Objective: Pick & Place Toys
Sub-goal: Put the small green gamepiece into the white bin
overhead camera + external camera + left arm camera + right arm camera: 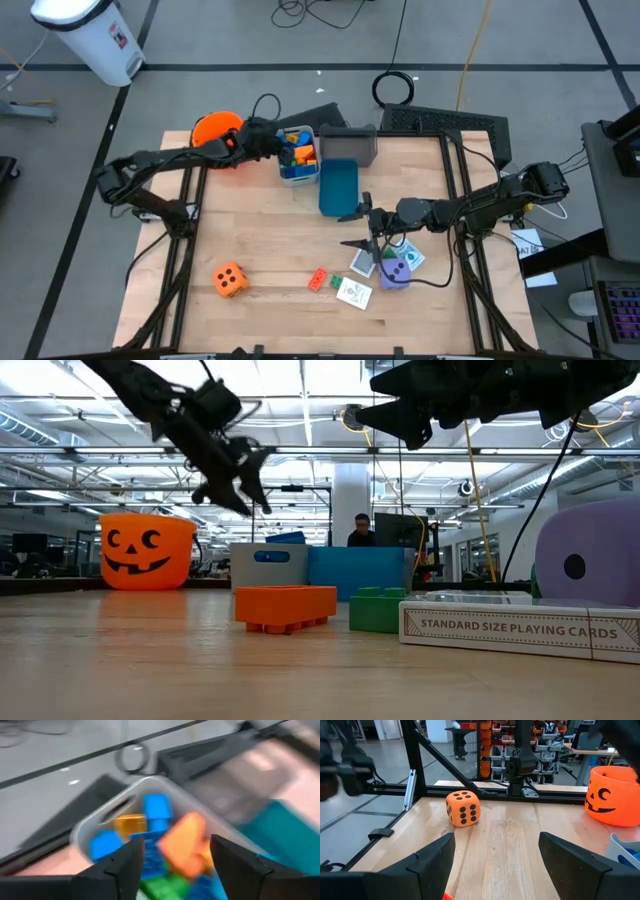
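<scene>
A small grey bin [297,157] at the table's far side is filled with multicoloured blocks [165,845]. My left gripper [274,141] hangs open just over its left rim, with nothing between its fingers [125,867]. My right gripper [353,229] hovers open and level near the table's middle, pointing left, also with nothing in it. Near the front edge lie an orange dotted die [228,280], a red block [318,278], a green block [333,284], a purple die [396,271] and flat picture cards [354,292].
An orange pumpkin-face bucket [214,129] stands at the far left corner. A blue bin [338,186] and a second grey bin [351,144] sit right of the block bin. A box of playing cards [520,626] lies near the purple die. Bare wood lies around the orange die.
</scene>
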`<state>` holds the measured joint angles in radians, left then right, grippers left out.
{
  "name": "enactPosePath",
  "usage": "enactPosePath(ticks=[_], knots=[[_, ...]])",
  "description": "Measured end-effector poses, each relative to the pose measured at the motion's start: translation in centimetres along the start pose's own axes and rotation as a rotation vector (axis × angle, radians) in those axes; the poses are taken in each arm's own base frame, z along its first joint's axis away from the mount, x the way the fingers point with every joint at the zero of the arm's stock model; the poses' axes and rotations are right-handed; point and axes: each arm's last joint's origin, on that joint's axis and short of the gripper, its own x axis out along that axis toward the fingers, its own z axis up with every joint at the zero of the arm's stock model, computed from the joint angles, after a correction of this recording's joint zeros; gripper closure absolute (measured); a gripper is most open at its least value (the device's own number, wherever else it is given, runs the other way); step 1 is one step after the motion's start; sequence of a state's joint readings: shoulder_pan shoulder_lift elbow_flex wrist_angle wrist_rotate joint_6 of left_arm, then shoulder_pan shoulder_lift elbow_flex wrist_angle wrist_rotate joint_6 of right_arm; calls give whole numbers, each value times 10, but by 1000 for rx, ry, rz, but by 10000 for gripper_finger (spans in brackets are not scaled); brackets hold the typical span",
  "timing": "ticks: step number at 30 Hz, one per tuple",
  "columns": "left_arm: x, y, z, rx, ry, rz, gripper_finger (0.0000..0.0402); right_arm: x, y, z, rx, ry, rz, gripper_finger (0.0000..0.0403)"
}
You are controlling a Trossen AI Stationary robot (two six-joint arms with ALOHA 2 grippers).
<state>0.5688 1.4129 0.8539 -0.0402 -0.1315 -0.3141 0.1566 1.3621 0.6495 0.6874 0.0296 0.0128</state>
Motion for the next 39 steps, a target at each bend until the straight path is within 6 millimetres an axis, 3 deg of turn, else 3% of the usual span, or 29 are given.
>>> enactPosePath(ticks=[8, 14, 18, 22, 25, 28, 34, 39], knots=[[-51, -31, 0, 35, 19, -281, 134, 0, 0, -1, 1, 15, -3, 122], [-67, -68, -38, 145, -121, -505, 133, 0, 5, -1, 25, 12, 17, 122], [-79, -75, -59, 230, -158, -575, 133, -1, 17, 2, 30, -13, -50, 120], [-86, -74, -58, 246, -202, -544, 133, 4, 43, 16, -7, 70, -73, 106], [-95, -71, -52, 238, -254, -534, 133, 17, 63, 28, -12, 229, -113, 92], [-100, -71, -48, 227, -291, -546, 133, 36, 80, 26, -2, 401, -140, 88], [-99, -72, -51, 228, -258, -552, 133, 77, 93, -4, 60, 682, -146, 98], [-95, -73, -53, 231, -249, -542, 133, 96, 104, -27, 76, 791, -87, 100]])
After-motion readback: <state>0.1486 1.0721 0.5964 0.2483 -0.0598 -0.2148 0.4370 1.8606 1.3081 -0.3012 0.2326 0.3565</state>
